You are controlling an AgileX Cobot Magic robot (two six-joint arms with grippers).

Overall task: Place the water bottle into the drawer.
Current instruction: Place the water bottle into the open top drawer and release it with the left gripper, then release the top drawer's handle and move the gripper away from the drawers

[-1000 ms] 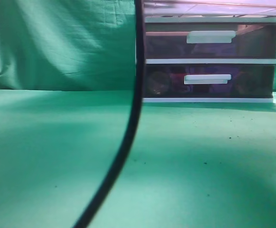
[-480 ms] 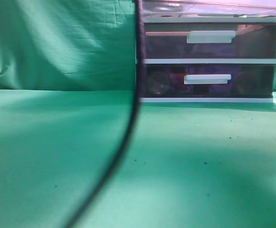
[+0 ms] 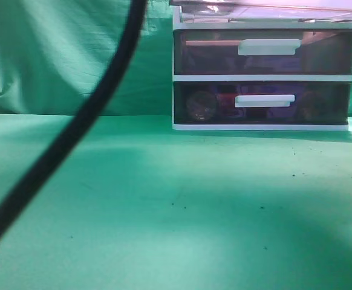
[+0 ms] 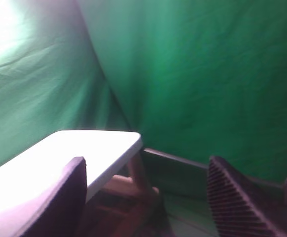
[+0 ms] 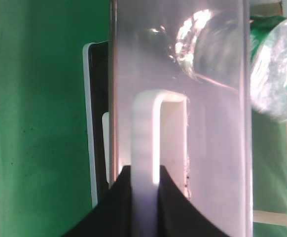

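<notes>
right claw [image 5: 146,185] on drawer [image 5: 178,98] handle [image 5: 146,133]

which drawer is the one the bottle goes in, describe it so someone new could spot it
Find the white-framed cabinet standing at the back right of the green table. The drawer you want is its topmost one, only its lower edge showing at the top of the exterior view. Unlike the two closed drawers below, it juts forward, and the right gripper has its fingers on the white bar handle.

Green cloth-covered table [image 3: 224,205] under a white-framed cabinet [image 3: 262,77].
</notes>
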